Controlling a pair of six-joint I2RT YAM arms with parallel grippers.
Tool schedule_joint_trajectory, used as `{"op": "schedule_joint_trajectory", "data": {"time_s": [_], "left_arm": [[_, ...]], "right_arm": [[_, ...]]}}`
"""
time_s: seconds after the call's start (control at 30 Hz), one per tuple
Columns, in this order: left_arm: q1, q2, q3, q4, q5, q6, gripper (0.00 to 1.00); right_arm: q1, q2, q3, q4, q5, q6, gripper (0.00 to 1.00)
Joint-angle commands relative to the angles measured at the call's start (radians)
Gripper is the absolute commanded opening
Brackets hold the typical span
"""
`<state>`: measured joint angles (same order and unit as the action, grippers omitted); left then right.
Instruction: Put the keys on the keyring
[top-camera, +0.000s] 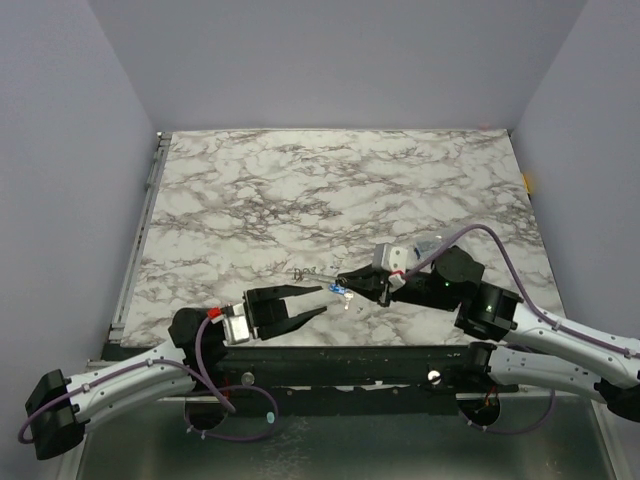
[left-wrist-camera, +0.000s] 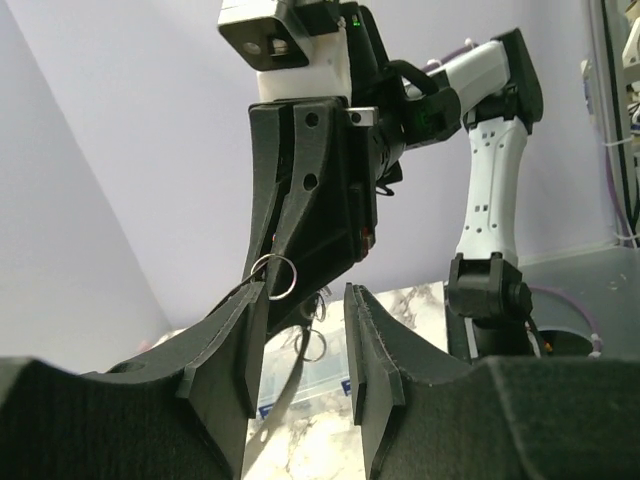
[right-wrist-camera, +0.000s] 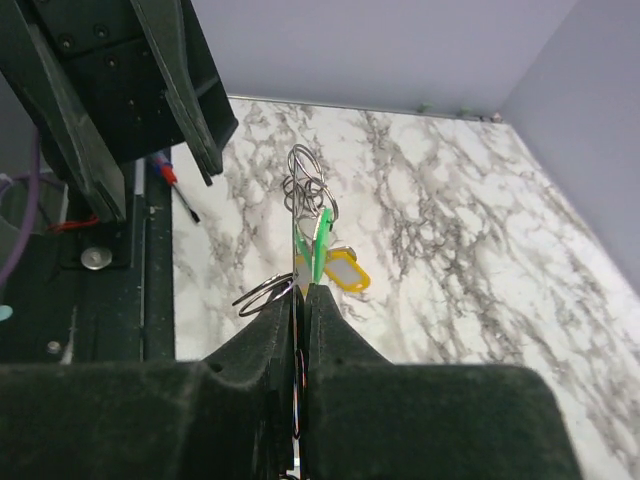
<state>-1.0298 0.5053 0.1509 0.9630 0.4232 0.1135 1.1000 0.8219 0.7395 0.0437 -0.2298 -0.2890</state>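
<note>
**Item: keys** (right-wrist-camera: 318, 245). A small bunch is pinched between the fully closed fingertips of the right gripper (right-wrist-camera: 300, 292). A green head (right-wrist-camera: 320, 232) and a yellow head (right-wrist-camera: 347, 272) are seen just past the tips. A blue head (top-camera: 336, 290) is made out only in the overhead view. Small wire loops (right-wrist-camera: 305, 185) are carried at the bunch's far end.

**Keyring** (right-wrist-camera: 255, 292). A thin grey hoop is seen jutting from the same pinch toward the left arm's side. Whether it is gripped or merely hangs there cannot be told.

**Long axis.** The bunch is laid out straight ahead of the right fingertips, pointing across toward the left arm.

**Left gripper** (top-camera: 322, 300). The jaws are parted and nothing is held between them. The bunch is placed just beyond its fingertips, slightly to the far side. In its own wrist view the hoop is seen beside one finger's tip.

**Nearer arm.** The right, in contact with the bunch.

**Support.** The marble table (top-camera: 300, 180) lies beneath.
</note>
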Motion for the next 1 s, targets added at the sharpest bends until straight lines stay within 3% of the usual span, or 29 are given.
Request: {"op": "schedule_joint_trajectory", "data": {"time_s": [0.0,0.17,0.3,0.5,0.77,0.97], "left_arm": [[-0.006,-0.049,-0.019,0.016,0.028,-0.067,0.42],[-0.006,-0.088,0.003,-0.075,0.004,-0.039,0.40],[-0.006,-0.096,0.094,-0.295,0.010,0.083,0.39],[-0.006,-0.029,0.256,-0.569,0.026,0.275,0.52],[-0.006,0.119,0.402,-0.755,0.057,0.458,0.68],[-0.016,0.199,0.449,-0.792,0.118,0.503,0.69]], "right_arm": [[0.000,-0.044,-0.029,0.067,0.008,-0.192,0.01],[0.005,-0.097,-0.081,0.096,0.010,-0.297,0.01],[0.011,-0.111,-0.069,0.048,0.000,-0.338,0.01],[0.021,-0.145,-0.076,0.012,-0.033,-0.341,0.01],[0.020,-0.121,0.002,-0.131,-0.076,-0.295,0.01],[0.021,-0.124,0.004,-0.142,-0.062,-0.281,0.01]]}}
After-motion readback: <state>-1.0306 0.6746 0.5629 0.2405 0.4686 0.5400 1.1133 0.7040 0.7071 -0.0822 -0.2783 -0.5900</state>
